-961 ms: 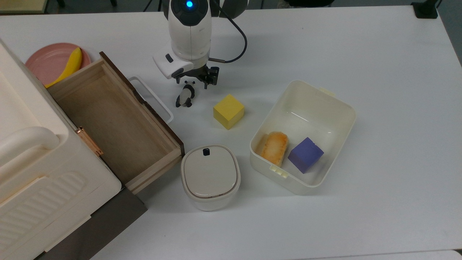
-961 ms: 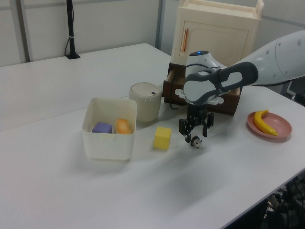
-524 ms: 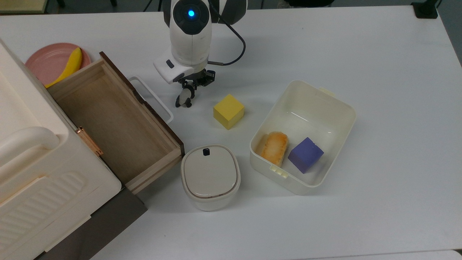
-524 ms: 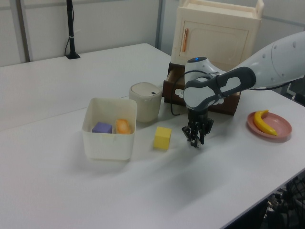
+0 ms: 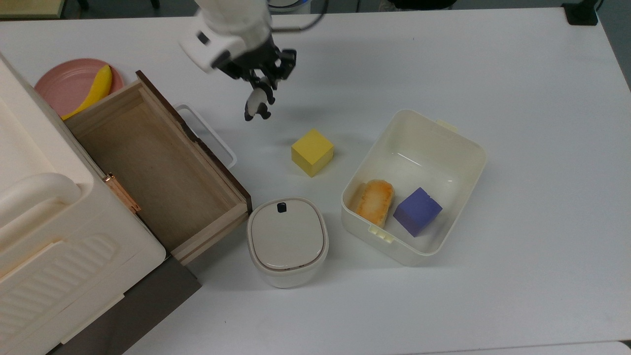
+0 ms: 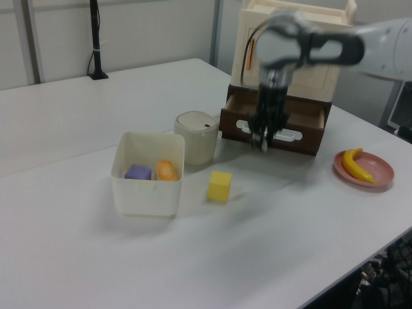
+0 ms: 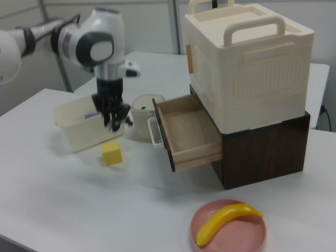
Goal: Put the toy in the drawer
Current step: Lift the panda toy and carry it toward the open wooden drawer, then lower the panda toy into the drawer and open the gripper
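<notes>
the pincer [image 5: 260,85] is pinching the toy [image 5: 256,104], a small black-and-white panda, by its upper end, and the figurine hangs below the fingers clear of the worktop [image 5: 517,98]. in the top view it sits above the bare surface between the yellow cube [image 5: 312,152] and the far edge, to the top view's right of the drawer [image 5: 162,172] and its white loop handle [image 5: 207,132]. in the left view the pincer [image 6: 264,137] appears in front of the drawer's dark front panel, well above the surface; in the right view it hangs [image 7: 114,116] to the right view's left of the open drawer [image 7: 186,134], above the yellow cube [image 7: 112,154].

judged from this, the pick-up is done: the toy is gripped and lifted. what is left is the carry across the front panel and handle, a descent over the light-wood floor of the drawer, and the release. the drawer stands pulled out with nothing visible inside, so no opening step seems needed. the toy has not yet crossed the front panel.

the lidded cream pot [image 5: 287,240] stands just beside the drawer's near corner, and the cream bin [image 5: 458,148] with the purple cube [image 5: 417,211] and a bread-like piece [image 5: 375,201] stands well apart from the likely path. the banana [image 5: 93,91] lies on the pink plate [image 5: 59,84] behind the drawer.
</notes>
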